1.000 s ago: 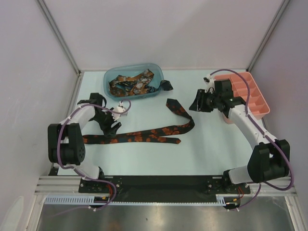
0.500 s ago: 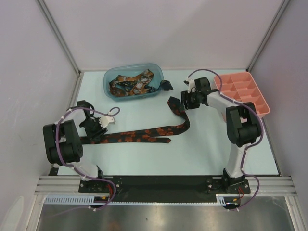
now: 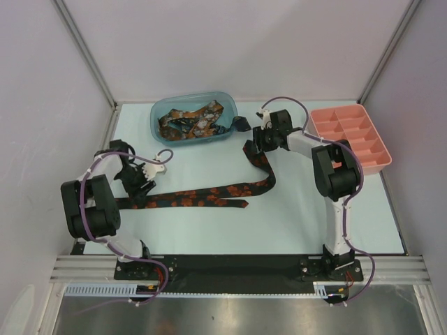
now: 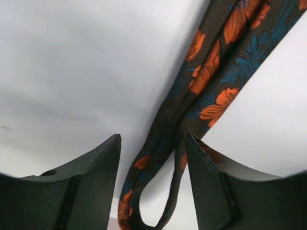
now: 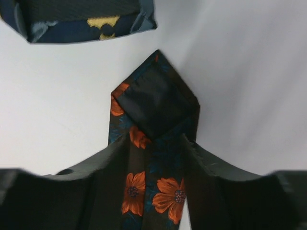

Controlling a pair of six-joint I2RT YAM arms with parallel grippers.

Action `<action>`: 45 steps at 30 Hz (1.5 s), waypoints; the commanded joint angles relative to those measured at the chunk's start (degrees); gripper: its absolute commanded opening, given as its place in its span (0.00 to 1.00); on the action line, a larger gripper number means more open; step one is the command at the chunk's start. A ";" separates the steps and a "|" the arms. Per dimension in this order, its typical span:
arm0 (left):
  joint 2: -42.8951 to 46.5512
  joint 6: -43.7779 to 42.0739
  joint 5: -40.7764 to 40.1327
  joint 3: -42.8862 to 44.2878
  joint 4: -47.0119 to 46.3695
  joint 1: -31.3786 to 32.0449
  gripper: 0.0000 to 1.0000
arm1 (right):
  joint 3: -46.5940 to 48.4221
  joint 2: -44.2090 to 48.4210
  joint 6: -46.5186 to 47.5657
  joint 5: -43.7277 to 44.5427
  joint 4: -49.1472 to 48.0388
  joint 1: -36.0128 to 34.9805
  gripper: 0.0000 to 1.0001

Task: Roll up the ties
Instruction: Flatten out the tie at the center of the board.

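One of the ties [image 3: 209, 195], dark with orange flowers, lies doubled along the table, and its wide end [image 3: 253, 150] bends up toward the back. My left gripper [image 3: 137, 185] is open over the folded left end. In the left wrist view the tie's loop [image 4: 158, 182] sits loose between the fingers [image 4: 91, 182]. My right gripper [image 3: 258, 142] is open over the wide end. There the tie [image 5: 153, 182] fills the gap between the fingers [image 5: 225, 187], and its pointed tip [image 5: 154, 103] sticks out beyond them.
A blue bin [image 3: 195, 95] at the back holds several more ties, and one dark end [image 3: 242, 124] hangs over its right rim; this end [image 5: 86, 19] lies just beyond the tip. A pink compartment tray [image 3: 349, 132] stands at the back right.
My right gripper has swung left from near the pink tray onto the tie's wide end. My left gripper has moved down and left to the tie's folded end.
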State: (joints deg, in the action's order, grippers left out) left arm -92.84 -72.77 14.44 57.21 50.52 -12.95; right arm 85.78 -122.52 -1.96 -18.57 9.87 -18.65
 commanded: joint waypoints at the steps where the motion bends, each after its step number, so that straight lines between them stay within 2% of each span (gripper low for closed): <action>1: 2.31 1.49 4.28 3.61 0.89 -0.41 0.64 | -0.77 -0.71 -0.68 1.51 -1.52 0.02 0.40; 4: 2.40 1.76 4.90 3.87 0.81 0.03 0.67 | -3.76 1.48 -0.68 2.65 -0.12 0.63 0.17; 5: 2.40 1.84 5.16 3.96 0.81 0.20 0.68 | -4.91 2.54 -1.29 3.09 0.15 1.07 0.00; 10: 2.14 2.72 6.22 4.14 0.19 4.33 0.72 | -11.84 14.29 -3.40 7.91 3.75 4.67 0.00; 16: -0.32 4.13 7.54 4.23 -1.74 10.66 0.76 | -18.97 26.87 -8.85 12.85 14.01 7.93 0.00; 18: -1.81 3.87 7.28 4.40 -2.27 12.42 0.76 | -20.56 29.52 -10.60 12.85 17.01 8.63 0.00; 19: -2.34 3.87 7.53 4.49 -2.27 15.29 0.77 | -21.26 30.84 -10.70 11.90 19.38 8.81 0.00; 21: -3.57 3.69 7.45 4.66 -2.71 16.46 0.77 | -23.63 34.70 -10.35 8.12 20.71 8.81 0.00; 22: -3.93 3.60 7.45 4.75 -2.80 17.34 0.77 | -24.60 35.67 -9.74 6.54 18.46 8.81 0.05; 23: -4.37 3.60 7.19 4.93 -3.06 17.61 0.77 | -25.21 36.21 -9.04 4.70 16.52 8.72 0.16; 24: -4.89 3.78 6.92 5.19 -3.15 17.96 0.77 | -24.87 35.60 -8.16 4.16 14.41 8.46 0.32; 27: -5.34 4.13 6.48 5.46 -3.41 18.14 0.77 | -18.66 27.71 -5.96 3.19 9.12 6.79 0.45; 29: -5.16 3.43 5.61 5.02 -3.68 18.14 0.77 | -15.74 22.27 -3.94 3.97 5.61 5.21 0.49; 35: -3.49 3.78 4.46 4.05 -4.73 18.05 0.79 | -3.17 9.07 -0.69 5.64 6.83 2.14 0.66; 40: -2.17 5.62 3.93 3.26 -5.78 17.79 0.96 | 7.09 -0.96 1.78 11.43 11.57 -0.68 0.67; 43: -1.82 5.89 3.41 3.52 -6.05 17.87 1.00 | 9.58 -3.94 4.85 14.25 15.08 -2.09 0.65; 45: -2.00 5.80 3.32 3.70 -6.22 17.87 0.99 | 9.58 -4.57 5.30 14.96 17.98 -2.53 0.48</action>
State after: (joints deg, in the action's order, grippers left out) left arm -96.95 -67.51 17.72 60.53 45.25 5.13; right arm 93.19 -124.64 0.14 -7.92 21.04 -19.97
